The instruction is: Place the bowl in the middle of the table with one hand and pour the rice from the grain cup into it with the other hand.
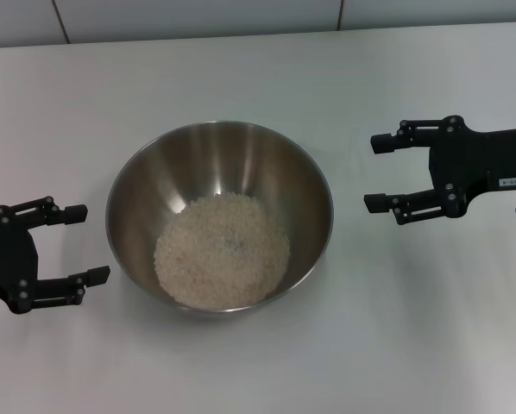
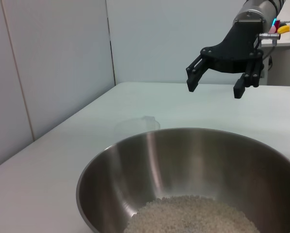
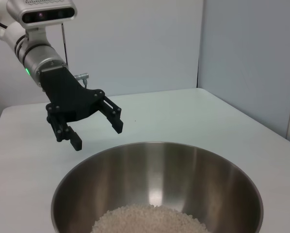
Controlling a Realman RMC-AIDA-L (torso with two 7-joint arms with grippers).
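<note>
Left end effector: fingers spread wide, holding nothing, hanging just left of the bowl, clear of its rim. Right end effector: also spread wide and empty, near the bowl's right side, a little farther back on the bench.

I noted the bowl sitting upright at about the middle of the bench, between the two end effectors and touching neither. The rice lay as a pale heap in its bottom, toward the near side.

The grain cup was barely visible in the head view. In the left wrist view I made out a faint translucent cup shape on the bench beyond the bowl's rim; I could not tell whether any grains were left in it.

My judgement: bowl placed, rice poured, both steps look done. Nothing seemed left except parking the arms.
</note>
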